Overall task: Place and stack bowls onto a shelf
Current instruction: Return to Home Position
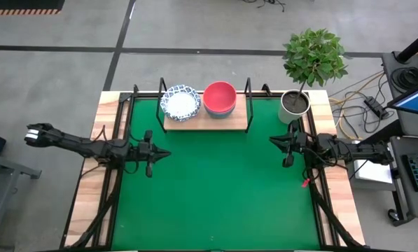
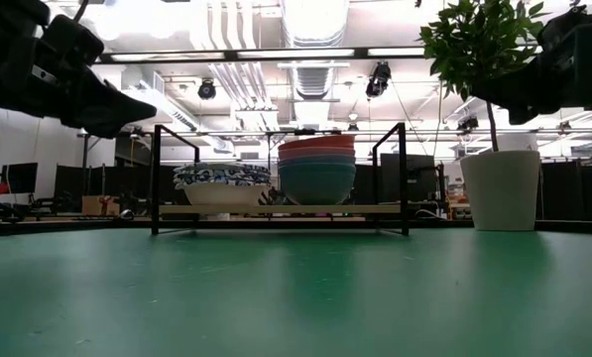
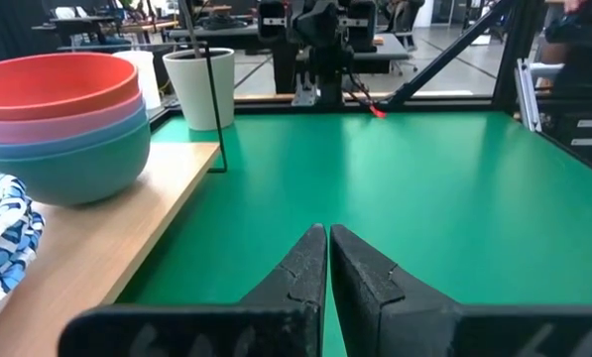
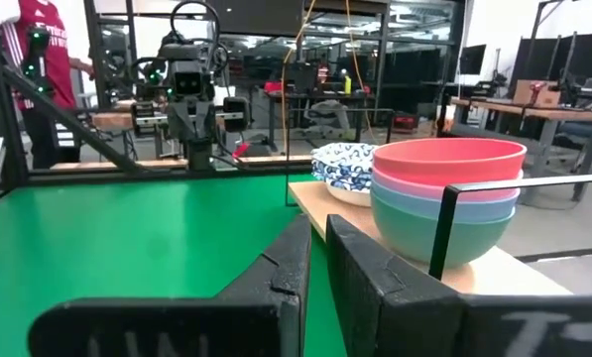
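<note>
The shelf (image 1: 205,122), a light-wood board on a black wire frame, stands at the far middle of the green mat. On it sit a stack of blue-and-white patterned bowls (image 1: 180,102) on the left and a stack of plain bowls with the red one on top (image 1: 220,97) beside it. Both stacks also show in the low view (image 2: 221,184) (image 2: 316,167). My left gripper (image 1: 165,152) is shut and empty above the mat at the left. My right gripper (image 1: 273,141) is shut and empty at the right.
A white plant pot (image 1: 293,105) with a green plant stands at the far right corner, near my right arm. The green mat (image 1: 216,189) lies bare between the arms. A person in red (image 4: 46,59) stands beyond the table in the right wrist view.
</note>
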